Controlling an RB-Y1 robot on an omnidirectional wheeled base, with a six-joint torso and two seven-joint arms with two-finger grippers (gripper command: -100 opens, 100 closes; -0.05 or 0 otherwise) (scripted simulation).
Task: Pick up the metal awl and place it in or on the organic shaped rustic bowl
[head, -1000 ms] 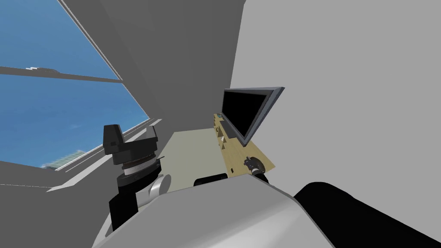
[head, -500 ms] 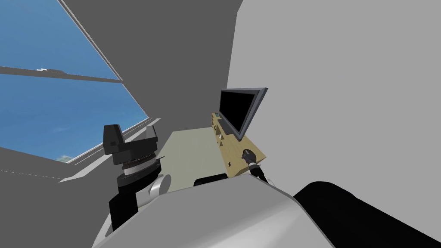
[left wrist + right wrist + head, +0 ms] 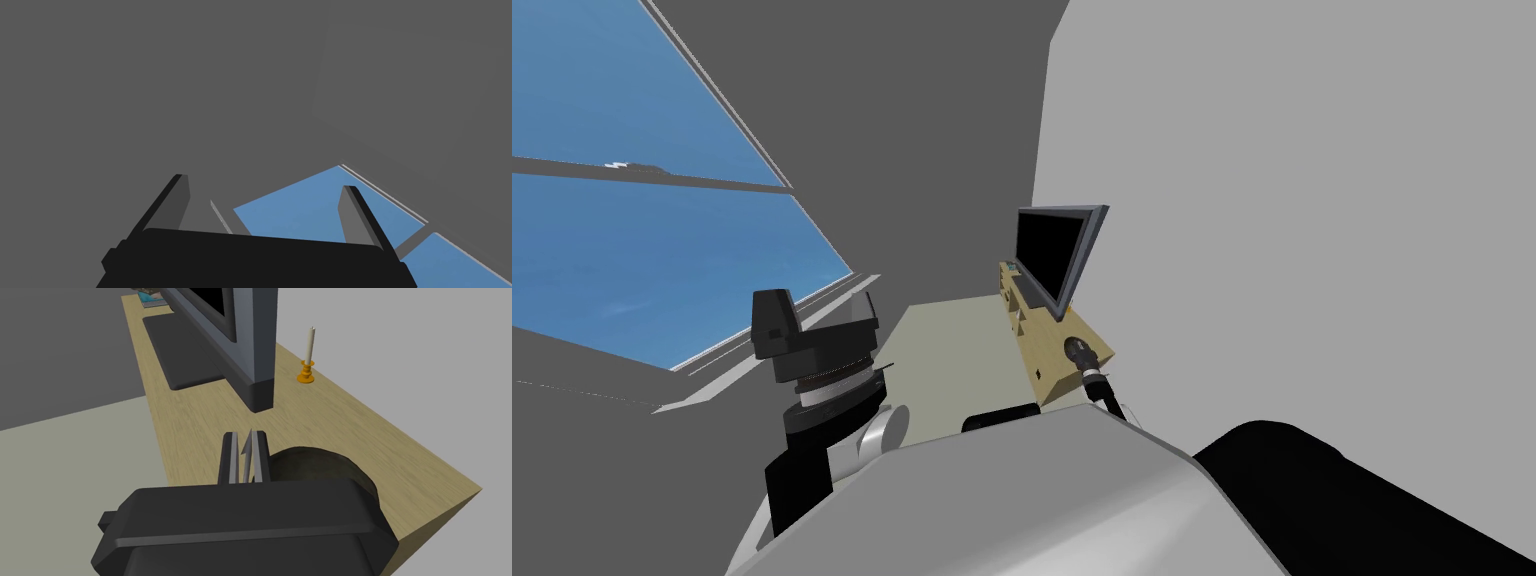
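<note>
- Two grippers are up. The left gripper [image 3: 817,318] is raised on the robot's left, well apart from the furniture. Its fingers [image 3: 181,197] are spread wide with nothing between them.
- One pale floor area [image 3: 952,350] lies between that arm and one long wooden cabinet [image 3: 1042,362], which runs along the light wall.
- One flat screen [image 3: 250,348] stands on the cabinet top. You also get one dark flat mat [image 3: 185,353] lying beside its base and one teal book [image 3: 150,299] at the far end.
- The right gripper [image 3: 245,458] is at the cabinet's near end, its two blades drawn almost together and pinching the awl.
- One awl [image 3: 246,450] is there, thin and grey. Its long axis runs parallel to the blades, and its sharp tip points away from the gripper body toward the screen's near corner. The tip reaches about level with the fingertips; the handle is hidden.
- One bowl [image 3: 320,463], dark with a rounded rim, sits on the cabinet top just beside the blades on the wall side, partly hidden by the gripper body. You cannot tell how high the awl is above the wood.
- One white candle [image 3: 311,340] stands upright in one orange holder [image 3: 305,375] past the bowl, near the screen's end.
</note>
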